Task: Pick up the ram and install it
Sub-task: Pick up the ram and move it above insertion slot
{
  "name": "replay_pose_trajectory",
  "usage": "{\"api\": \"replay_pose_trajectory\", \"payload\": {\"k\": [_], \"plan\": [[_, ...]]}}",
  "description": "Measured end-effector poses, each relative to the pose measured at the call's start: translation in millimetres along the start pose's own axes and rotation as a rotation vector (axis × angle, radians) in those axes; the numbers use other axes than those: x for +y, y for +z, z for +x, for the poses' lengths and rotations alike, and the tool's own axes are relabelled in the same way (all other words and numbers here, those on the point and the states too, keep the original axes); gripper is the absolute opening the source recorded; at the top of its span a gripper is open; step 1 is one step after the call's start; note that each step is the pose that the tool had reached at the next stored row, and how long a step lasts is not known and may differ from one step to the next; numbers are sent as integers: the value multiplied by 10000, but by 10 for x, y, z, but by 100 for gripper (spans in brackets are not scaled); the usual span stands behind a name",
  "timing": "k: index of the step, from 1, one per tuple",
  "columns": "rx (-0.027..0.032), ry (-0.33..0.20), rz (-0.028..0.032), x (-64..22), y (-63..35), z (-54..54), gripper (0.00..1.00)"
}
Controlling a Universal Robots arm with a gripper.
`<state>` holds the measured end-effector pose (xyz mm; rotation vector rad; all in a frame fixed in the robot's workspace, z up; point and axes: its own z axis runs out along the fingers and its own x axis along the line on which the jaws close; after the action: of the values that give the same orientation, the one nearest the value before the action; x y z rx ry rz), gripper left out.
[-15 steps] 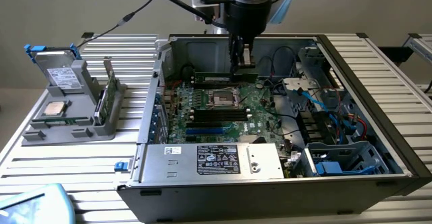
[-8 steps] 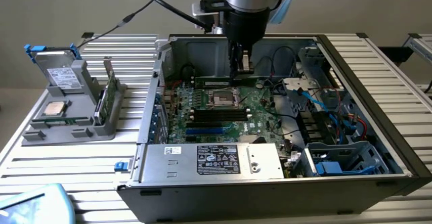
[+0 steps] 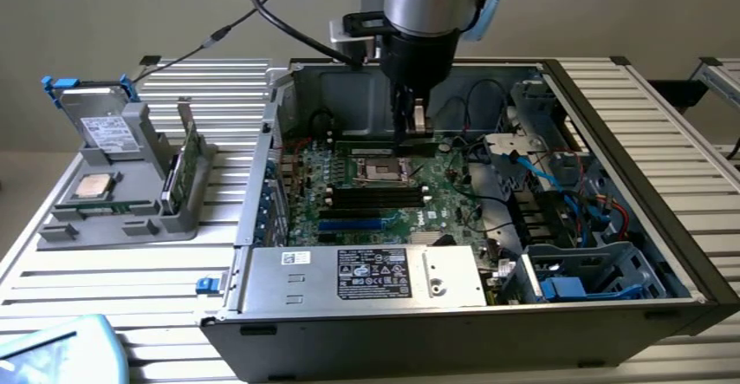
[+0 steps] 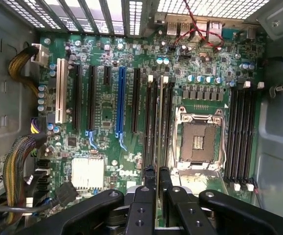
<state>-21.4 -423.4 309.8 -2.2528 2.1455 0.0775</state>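
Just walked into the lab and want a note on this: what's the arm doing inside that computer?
The robot arm is working inside the open computer case. Its claw is shut on the ram, a thin stick seen edge-on in the wrist view. The ram is lined up over the black memory slots beside the processor socket. I cannot tell whether it is touching a slot yet.

Ext cam high, whole case (image 3: 463, 341); wrist cam close above shared motherboard (image 4: 107, 58).
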Motion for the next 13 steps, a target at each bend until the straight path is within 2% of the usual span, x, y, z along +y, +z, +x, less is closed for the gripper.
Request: {"api": "replay_pose_trajectory", "payload": {"k": [11, 13], "plan": [[-1, 53, 8, -3, 200, 1, 15], [1, 57, 4, -3, 207, -1, 15]]}}
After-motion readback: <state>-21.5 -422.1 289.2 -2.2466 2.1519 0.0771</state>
